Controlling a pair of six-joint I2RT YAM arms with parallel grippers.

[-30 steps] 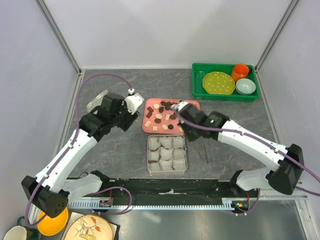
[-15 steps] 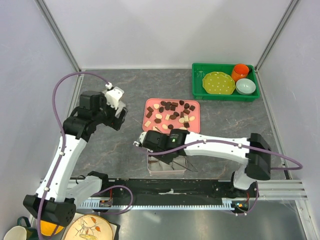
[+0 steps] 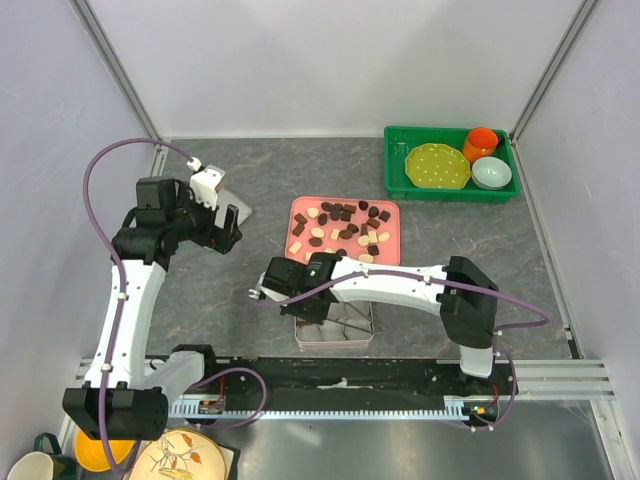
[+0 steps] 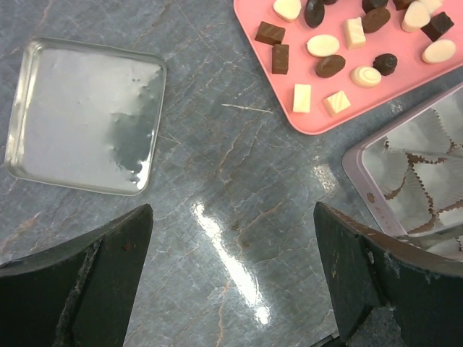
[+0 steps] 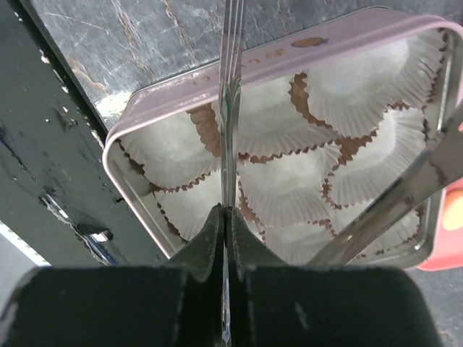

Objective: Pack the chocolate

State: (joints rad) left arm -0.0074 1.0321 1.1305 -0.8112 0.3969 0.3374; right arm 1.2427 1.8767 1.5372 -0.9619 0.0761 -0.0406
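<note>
The chocolate point(image 3: 345, 222), dark and cream pieces, lies on a pink tray point(image 3: 392, 208); the left wrist view shows it at the top right point(image 4: 329, 66). Below the tray stands a pink-rimmed tin point(image 3: 335, 343) lined with white paper cups point(image 5: 289, 191), with no chocolate visible in it. My right gripper point(image 3: 312, 308) hangs over the tin, shut on thin metal tongs point(image 5: 230, 87) whose other arm point(image 5: 405, 202) splays right. Left of the tray, my left gripper point(image 3: 228, 222) stands open above bare table point(image 4: 233, 210), holding nothing.
A clear square lid point(image 4: 83, 116) lies flat on the table under the left arm. A green bin point(image 3: 398, 185) at the back right holds a yellow plate, an orange cup and a bowl. A black rail point(image 3: 340, 385) runs along the near edge.
My right arm swung from over the pink tray down to the tin, staying shut. My left gripper opened wider and drew back to the left, away from the tray.
</note>
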